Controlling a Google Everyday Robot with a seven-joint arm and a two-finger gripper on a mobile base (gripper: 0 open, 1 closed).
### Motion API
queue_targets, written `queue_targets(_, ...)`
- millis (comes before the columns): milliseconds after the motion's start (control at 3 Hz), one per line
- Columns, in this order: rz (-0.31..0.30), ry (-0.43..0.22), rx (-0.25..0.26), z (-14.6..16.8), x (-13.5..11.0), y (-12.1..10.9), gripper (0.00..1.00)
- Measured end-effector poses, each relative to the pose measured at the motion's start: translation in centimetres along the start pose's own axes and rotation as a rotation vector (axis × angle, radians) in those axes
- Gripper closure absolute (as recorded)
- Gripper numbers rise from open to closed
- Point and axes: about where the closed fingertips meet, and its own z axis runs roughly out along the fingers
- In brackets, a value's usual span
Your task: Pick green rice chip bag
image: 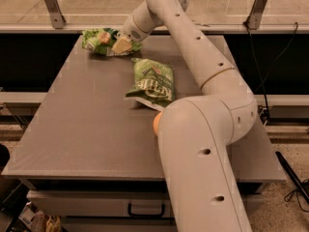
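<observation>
Light-green bag [94, 39] by seemingly cream hand [121, 42]

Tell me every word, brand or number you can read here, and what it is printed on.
On the longer dark green glossy bag in the middle of the grey table: big white block lettering, too blurred to read.
On the small light-green glossy snack bag at the far edge, where the gripper is: no readable text.
On the white robot arm: no text.
</observation>
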Motion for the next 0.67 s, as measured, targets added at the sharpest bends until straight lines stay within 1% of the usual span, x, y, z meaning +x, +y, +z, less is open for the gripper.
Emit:
queue_targets(333,-0.041,0.004,0.047,-3.3,-2.8,-1.0,1.00)
queue_targets(667,-0.094,0.022,0.101,-6.7,-6.2,-1.6,1.00)
